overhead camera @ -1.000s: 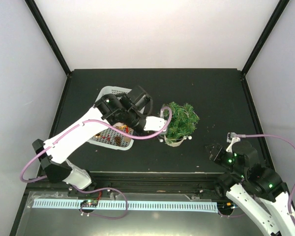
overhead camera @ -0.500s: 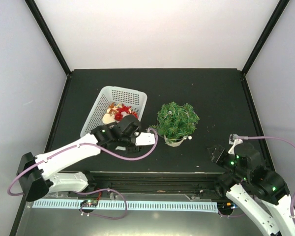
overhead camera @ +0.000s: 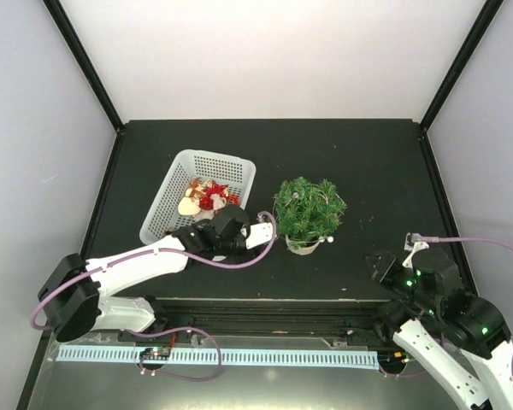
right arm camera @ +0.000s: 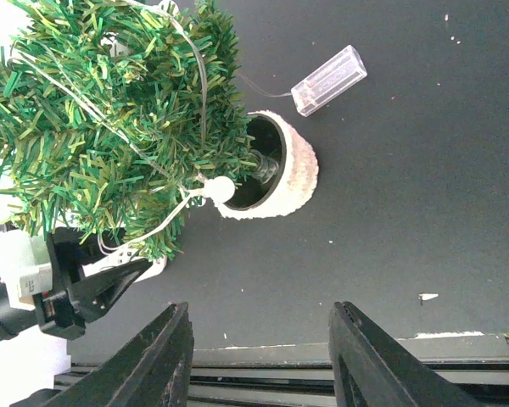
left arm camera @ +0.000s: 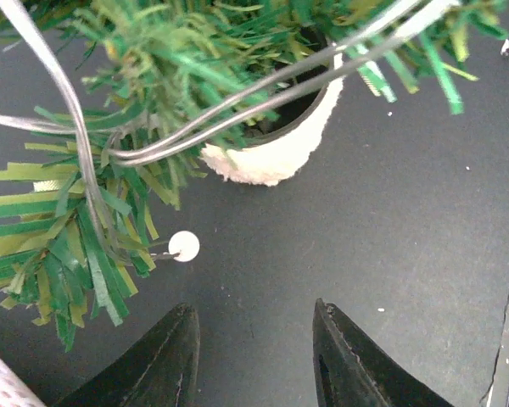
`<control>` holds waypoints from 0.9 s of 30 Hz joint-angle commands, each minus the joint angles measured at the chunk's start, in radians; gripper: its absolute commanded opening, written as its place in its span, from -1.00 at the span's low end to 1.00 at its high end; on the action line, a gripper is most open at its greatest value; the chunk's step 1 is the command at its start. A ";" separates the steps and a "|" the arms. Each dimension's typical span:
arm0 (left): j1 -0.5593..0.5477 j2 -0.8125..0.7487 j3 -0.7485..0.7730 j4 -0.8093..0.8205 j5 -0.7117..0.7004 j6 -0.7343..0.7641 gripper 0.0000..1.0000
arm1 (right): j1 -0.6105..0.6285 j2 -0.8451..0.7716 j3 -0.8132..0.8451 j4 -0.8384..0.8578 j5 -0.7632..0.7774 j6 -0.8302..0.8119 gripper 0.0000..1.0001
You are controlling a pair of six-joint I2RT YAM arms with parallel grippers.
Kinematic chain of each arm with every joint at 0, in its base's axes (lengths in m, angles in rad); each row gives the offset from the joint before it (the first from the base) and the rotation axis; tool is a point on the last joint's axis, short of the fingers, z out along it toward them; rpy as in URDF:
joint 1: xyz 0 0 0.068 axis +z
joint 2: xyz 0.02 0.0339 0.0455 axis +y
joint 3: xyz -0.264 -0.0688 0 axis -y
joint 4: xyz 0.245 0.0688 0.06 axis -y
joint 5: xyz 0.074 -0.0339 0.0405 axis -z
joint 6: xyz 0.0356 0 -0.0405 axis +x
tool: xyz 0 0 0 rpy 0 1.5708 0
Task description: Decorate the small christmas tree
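The small christmas tree (overhead camera: 309,207) stands mid-table in a whitish round pot (overhead camera: 303,247), with a thin light wire wound through its green branches (left arm camera: 110,212). My left gripper (overhead camera: 269,232) sits low just left of the pot. In the left wrist view the left gripper (left arm camera: 253,309) is open over bare table, its jaws empty, and a small white bead (left arm camera: 184,246) hangs from a branch just beyond them. My right gripper (overhead camera: 379,261) waits to the tree's right. Seen from the right wrist, the right gripper (right arm camera: 261,309) is open and empty, with the pot (right arm camera: 293,178) ahead.
A white mesh basket (overhead camera: 164,205) left of the tree holds red and cream ornaments (overhead camera: 207,196). A clear battery box (right arm camera: 329,80) lies on the table by the pot, wired to the tree. The table's front edge (right arm camera: 322,346) runs just under my right gripper.
My left arm has drawn back from above the basket and dropped low beside the tree's pot. Its jaws have opened wider. The right arm has barely moved.
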 commanded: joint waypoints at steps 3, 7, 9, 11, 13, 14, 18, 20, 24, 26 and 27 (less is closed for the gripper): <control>0.047 0.082 -0.019 0.133 0.072 -0.130 -0.22 | -0.006 -0.023 0.048 -0.074 0.044 0.035 -0.08; 0.087 0.118 -0.025 0.178 0.093 -0.167 -0.22 | -0.006 -0.023 0.064 -0.101 0.050 0.040 -0.08; 0.103 0.142 -0.013 0.190 0.108 -0.178 -0.22 | -0.006 -0.023 0.068 -0.108 0.051 0.044 -0.08; 0.116 0.162 -0.003 0.204 0.126 -0.187 -0.25 | -0.005 -0.020 0.069 -0.111 0.052 0.043 -0.08; 0.124 0.170 -0.004 0.230 0.148 -0.192 -0.29 | -0.006 -0.015 0.068 -0.112 0.050 0.044 -0.08; 0.129 0.169 -0.007 0.242 0.165 -0.193 -0.30 | -0.005 -0.012 0.067 -0.112 0.049 0.046 -0.08; 0.140 0.162 -0.025 0.277 0.246 -0.193 -0.32 | -0.005 -0.001 0.069 -0.115 0.045 0.047 -0.08; 0.142 0.162 -0.037 0.293 0.260 -0.188 -0.37 | -0.006 0.005 0.074 -0.116 0.045 0.047 -0.08; 0.156 0.174 -0.050 0.324 0.259 -0.193 -0.55 | -0.005 0.011 0.068 -0.114 0.043 0.045 -0.08; 0.168 0.185 -0.049 0.331 0.268 -0.199 -0.64 | -0.005 0.016 0.063 -0.107 0.038 0.045 -0.08; 0.176 0.186 -0.052 0.338 0.273 -0.201 -0.69 | -0.005 0.020 0.063 -0.104 0.035 0.044 -0.08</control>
